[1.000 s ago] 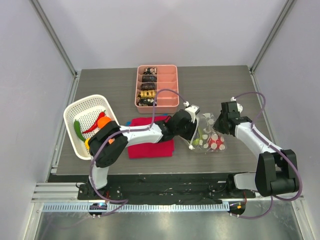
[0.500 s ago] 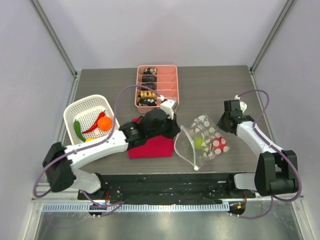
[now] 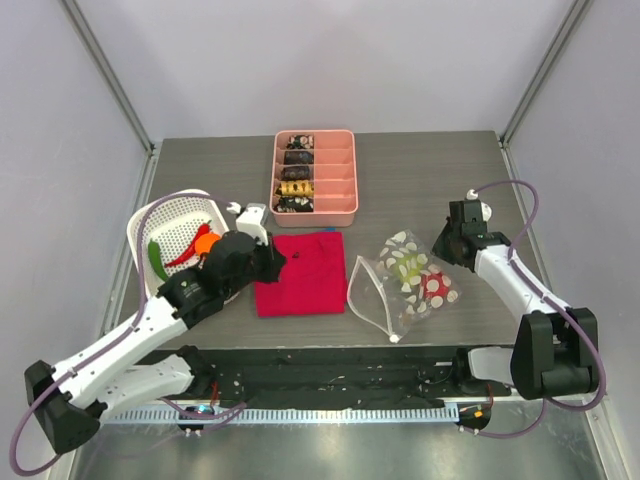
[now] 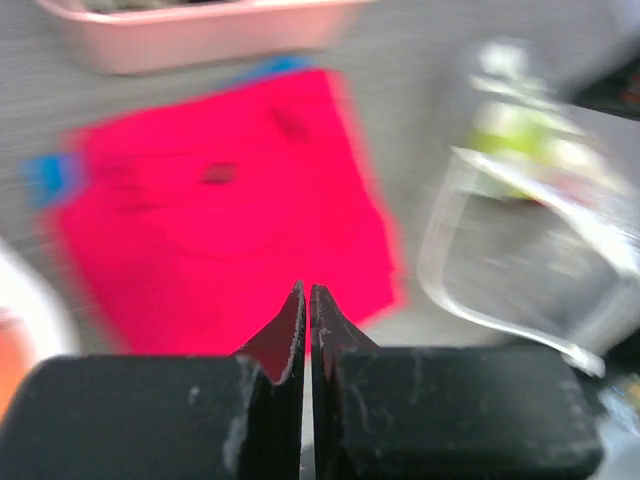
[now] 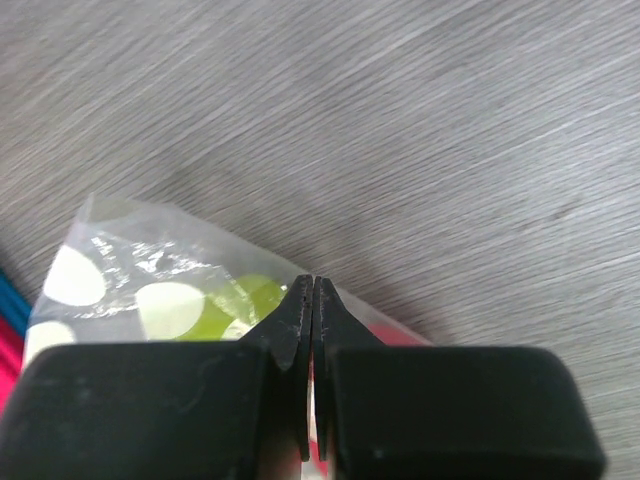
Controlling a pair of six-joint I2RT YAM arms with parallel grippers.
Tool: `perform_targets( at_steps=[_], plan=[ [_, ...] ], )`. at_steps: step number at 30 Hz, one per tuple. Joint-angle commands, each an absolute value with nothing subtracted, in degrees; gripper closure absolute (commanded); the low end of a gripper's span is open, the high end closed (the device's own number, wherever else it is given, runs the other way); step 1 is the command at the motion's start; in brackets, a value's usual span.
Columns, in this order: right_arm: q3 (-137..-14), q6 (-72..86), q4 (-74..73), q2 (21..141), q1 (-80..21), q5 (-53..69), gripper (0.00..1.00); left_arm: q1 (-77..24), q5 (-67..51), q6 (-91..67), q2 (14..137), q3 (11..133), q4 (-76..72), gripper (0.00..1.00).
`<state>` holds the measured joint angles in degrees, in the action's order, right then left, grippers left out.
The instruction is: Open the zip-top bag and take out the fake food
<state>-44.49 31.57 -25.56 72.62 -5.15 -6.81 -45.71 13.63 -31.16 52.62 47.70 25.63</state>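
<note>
Clear soft plastic dotted with white spots, the zip-top bag (image 3: 405, 287) lies flat on the grey worktop (image 3: 430, 180), right of centre, just beside a red cloth (image 3: 305, 278). Its mouth gapes wide toward that cloth, the rim standing in a loop, with a small white slider (image 3: 395, 339) at the near end of the opening. Through the film show pieces of the fake food (image 3: 408, 268): a yellow-green fruit and, nearer the right edge, something red. The right hand (image 3: 446, 244) sits at the bag's far right corner; in its wrist view the fingertips (image 5: 300, 310) are pressed together right at the plastic's edge, though whether any film is caught between them cannot be told. The left hand (image 3: 274, 261) is over the cloth's left edge, well apart from the bag, clenched with nothing between its fingers. Left of it a white lattice basket (image 3: 160, 213) holds a red chili (image 3: 186, 254), a green pod (image 3: 157, 261) and an orange (image 3: 208, 243). A pink divided tray (image 3: 342, 172) with dark and gold pieces lies at the back.
</note>
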Motion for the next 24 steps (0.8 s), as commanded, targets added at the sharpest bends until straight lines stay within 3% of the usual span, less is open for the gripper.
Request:
perform_targets(
  at_steps=[1, 3, 6, 7, 12, 14, 21, 24],
  plan=[
    [-47.0, 30.9, -27.2, 68.2, -6.7, -3.1, 0.89, -46.1, -11.6, -37.9, 57.4, 41.1, 2.8, 0.99],
    [-48.2, 30.1, -29.1, 66.1, -8.2, -3.6, 0.78, -48.0, -14.6, -44.1, 61.8, 39.5, -9.4, 1.00],
    [-51.9, 28.9, -34.3, 63.3, -14.6, -7.9, 0.59, -53.4, -12.9, -44.8, 70.8, 41.7, -13.5, 1.00],
    [-52.8, 28.8, -37.2, 62.5, -16.9, -9.8, 0.45, -54.7, -12.8, -44.7, 72.7, 43.8, -15.1, 1.00],
    [-58.8, 30.5, -46.7, 58.3, -31.0, -16.6, 0.22, -58.5, -6.9, -47.8, 81.8, 46.1, -18.8, 0.99],
    [-59.2, 29.3, -48.4, 57.0, -33.2, -12.8, 0.01, -58.5, -7.1, -48.9, 84.0, 46.7, -21.3, 0.99],
    [-60.2, 32.3, -54.8, 55.6, -50.1, -16.1, 0.00, -58.6, -5.2, -52.3, 92.3, 51.1, -20.6, 1.00],
    [-59.6, 35.3, -56.1, 56.2, -53.9, -17.5, 0.05, -58.6, -4.0, -53.4, 94.7, 52.3, -19.8, 1.00]
  ],
)
